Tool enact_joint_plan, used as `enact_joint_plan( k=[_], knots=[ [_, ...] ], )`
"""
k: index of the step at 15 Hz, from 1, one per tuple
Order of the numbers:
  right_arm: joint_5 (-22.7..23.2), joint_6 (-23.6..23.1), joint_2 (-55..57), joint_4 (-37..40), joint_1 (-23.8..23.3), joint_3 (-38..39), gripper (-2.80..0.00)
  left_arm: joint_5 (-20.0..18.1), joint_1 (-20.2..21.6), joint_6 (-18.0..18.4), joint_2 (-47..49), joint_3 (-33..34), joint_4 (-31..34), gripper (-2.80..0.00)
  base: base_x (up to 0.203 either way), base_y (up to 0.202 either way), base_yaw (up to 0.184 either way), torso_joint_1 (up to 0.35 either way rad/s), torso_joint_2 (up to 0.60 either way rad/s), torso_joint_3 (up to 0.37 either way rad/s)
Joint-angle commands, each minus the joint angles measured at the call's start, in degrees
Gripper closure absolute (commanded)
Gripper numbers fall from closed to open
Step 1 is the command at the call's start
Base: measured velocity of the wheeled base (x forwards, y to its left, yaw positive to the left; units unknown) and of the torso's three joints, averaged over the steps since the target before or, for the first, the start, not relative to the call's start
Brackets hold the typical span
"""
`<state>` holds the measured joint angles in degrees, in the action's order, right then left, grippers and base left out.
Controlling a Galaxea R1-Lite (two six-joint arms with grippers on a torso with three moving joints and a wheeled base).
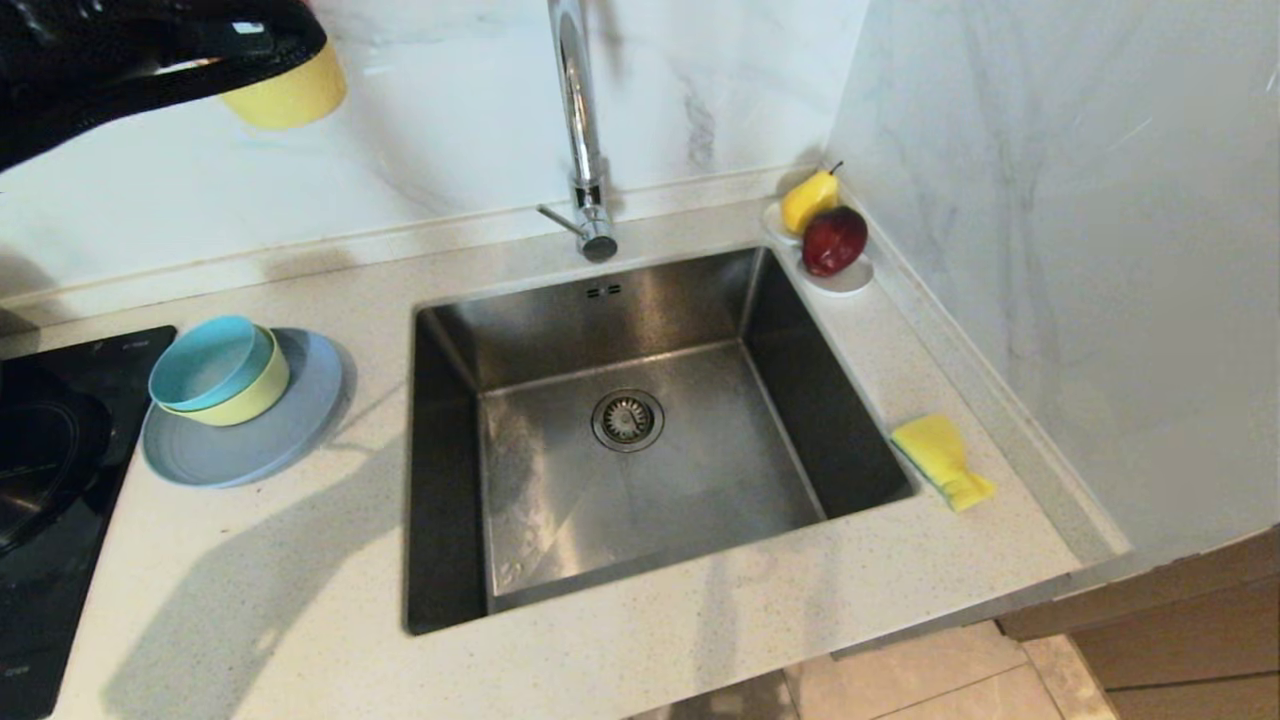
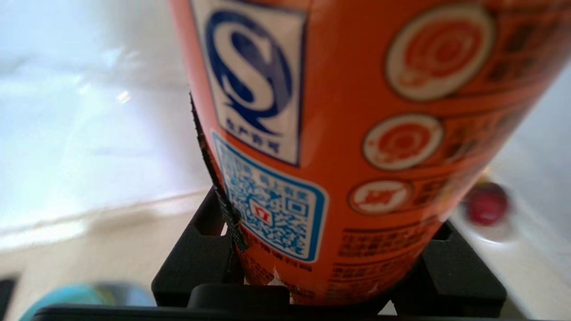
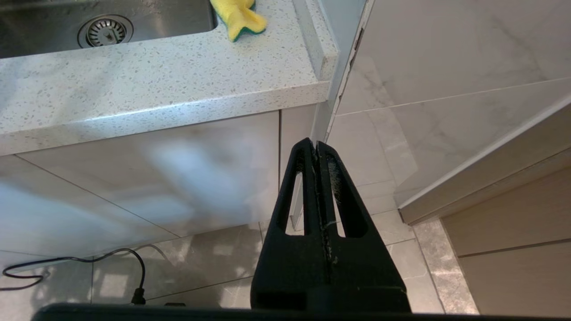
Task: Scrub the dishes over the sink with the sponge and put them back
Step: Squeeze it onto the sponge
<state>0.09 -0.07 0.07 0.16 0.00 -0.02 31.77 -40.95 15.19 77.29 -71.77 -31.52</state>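
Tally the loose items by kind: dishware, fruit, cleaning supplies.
Dishware: 4: teal bowl, yellow bowl, grey-blue plate, white fruit dish
Fruit: 2: pear, red apple
Cleaning supplies: 2: sponge, orange detergent bottle
Total: 8

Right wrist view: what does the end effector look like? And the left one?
The right end effector is matte black plastic: two tapered fingers, each with a long slot cut through it, widening into a solid black base. No cables or markings visible on it. The left end effector shows the same black plastic, with blocky finger bases; its arm is a glossy black shell in the head view.
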Motion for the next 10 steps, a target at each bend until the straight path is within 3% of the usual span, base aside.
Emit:
enact_joint_plan(
  k=[1,6,10],
  knots=[
    [0.0,-0.01,0.01,0.02,0.0,-0.06,0.0,0.21,-5.08,0.59,-0.22,-0.42,0.04,0.0,0.0,0.0,0.0,0.0,0.0,0.0],
    [0.0,-0.01,0.01,0.02,0.0,-0.04,0.0,0.12,-17.29,1.22,1.49,-0.66,3.86,0.0,0.0,0.0,0.0,0.0,0.0,0.0],
    [0.0,-0.01,0.01,0.02,0.0,-0.06,0.0,0.0,-22.38,1.43,5.73,-1.38,3.86,0.0,0.0,0.0,0.0,0.0,0.0,0.0]
  ],
)
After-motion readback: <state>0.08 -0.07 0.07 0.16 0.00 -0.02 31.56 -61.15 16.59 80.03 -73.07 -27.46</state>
